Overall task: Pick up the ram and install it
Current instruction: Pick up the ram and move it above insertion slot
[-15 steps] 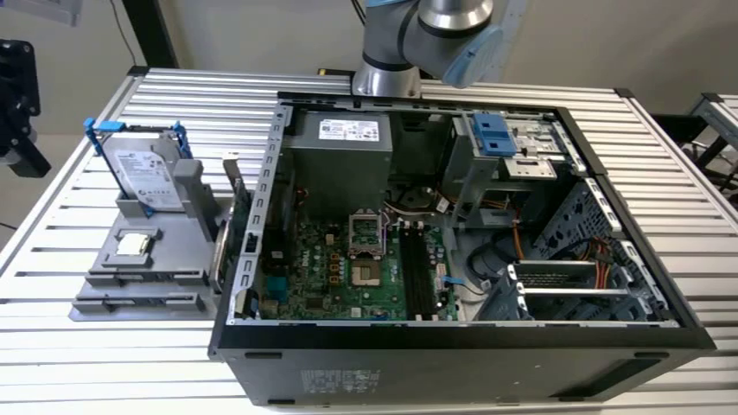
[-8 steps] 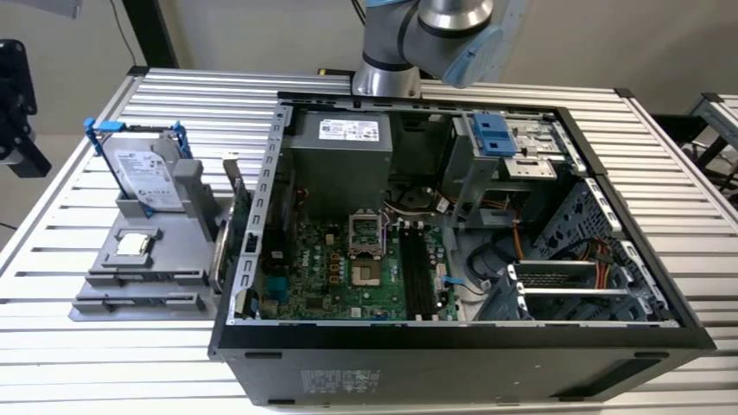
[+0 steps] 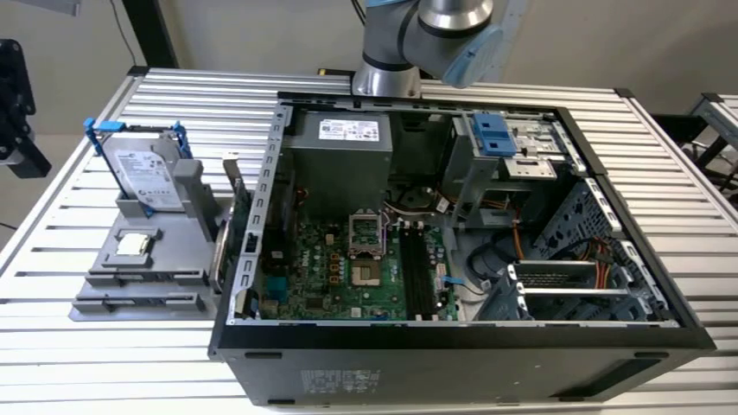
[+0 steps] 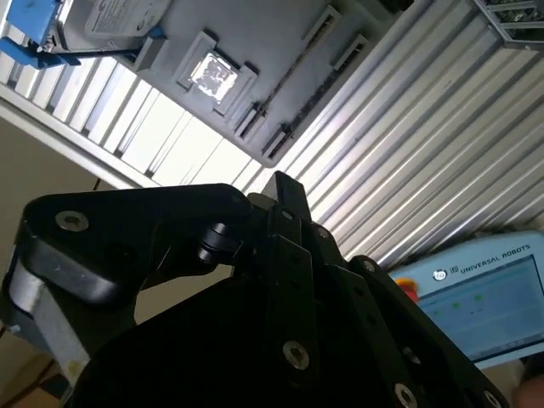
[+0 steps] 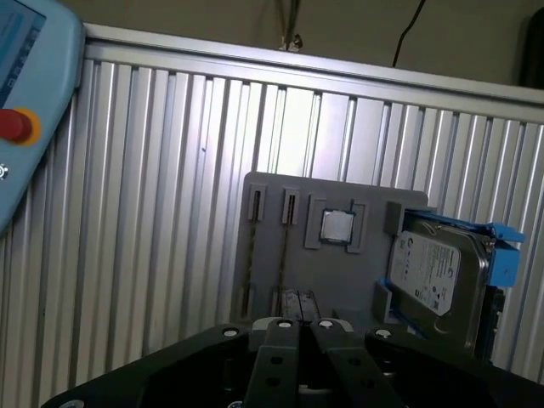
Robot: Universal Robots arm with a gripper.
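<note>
ram (image 5: pixel 284 255) not picked yet: a thin dark stick standing on edge in a slot of the grey tray (image 5: pixel 263 191), just beside the square chip (image 5: pixel 337 228). The hard drive (image 5: pixel 438 276) in its blue frame sits on the other side of that chip.

Exterior view: tray (image 3: pixel 173 238) is at the left of the frame on the slatted table (image 3: pixel 92 372), just beside the open computer case (image 3: pixel 461 341). The drive stands upright at the tray's far end, the chip is mid-tray, and the stick slots run across the near end.

gripper (image 5: pixel 303 327) is well apart from the ram in the exterior view. It hangs above the table with tray and ram out ahead of the fingertips, and bare slats lie between them. Fingers (image 5: pixel 276 357) are drawn together with nothing between them. The gripper touches nothing.

The arm (image 3: pixel 427 35) is at top centre of the exterior view, behind the case. The motherboard (image 3: pixel 323 268) lies flat inside the case near frame centre. Its long black slots (image 3: pixel 417 268) are just to the exterior view's right of the processor socket (image 3: pixel 366 232).

A light-blue control tablet (image 5: pixel 21 85) with a red button lies on the table, well apart from the tray.
</note>
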